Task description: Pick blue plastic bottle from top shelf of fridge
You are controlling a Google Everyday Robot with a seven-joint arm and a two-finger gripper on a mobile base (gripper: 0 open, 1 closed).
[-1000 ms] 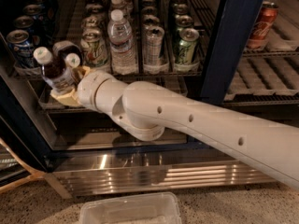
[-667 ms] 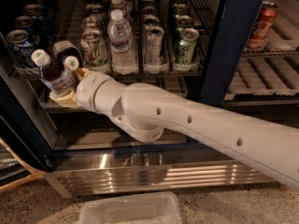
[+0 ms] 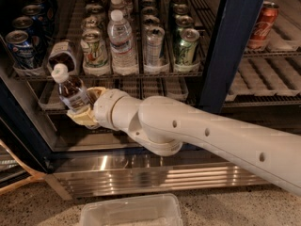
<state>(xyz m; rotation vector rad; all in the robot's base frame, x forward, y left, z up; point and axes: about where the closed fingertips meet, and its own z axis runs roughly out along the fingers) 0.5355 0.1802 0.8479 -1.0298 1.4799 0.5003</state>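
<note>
Floor lies nearest, with a clear plastic bin (image 3: 127, 202) on it, well below the gripper and a little to its right. Behind the bin runs the ribbed steel base panel (image 3: 155, 177) of the fridge (image 3: 233, 41). Above that, the pale arm (image 3: 202, 135) reaches in from the right and ends at the gripper (image 3: 83, 103), which hangs in the open doorway at the left side.

Its yellowish fingers (image 3: 81, 118) are closed around the lower body of the blue plastic bottle (image 3: 70, 91), which leans up and to the left out of the grasp, white cap uppermost. The bottle sits in front of the lower rack (image 3: 146, 86) and just under the front edge of the top shelf (image 3: 136, 73), clear of its lane trays.

Beyond the gripper and higher, a second bottle (image 3: 63, 58) lies in the lane directly behind. The tall water bottle (image 3: 121, 41) and rows of cans (image 3: 185, 46) fill the lanes up and to the right, and blue cans (image 3: 19, 48) sit up and to the left.

By my reading the grasp is made and the carrying-out is in hand. The next move calls for drawing the bottle straight toward the camera, keeping its tilted cap from catching the shelf edge above, and holding the grip firm so the smooth plastic does not slip.
</note>
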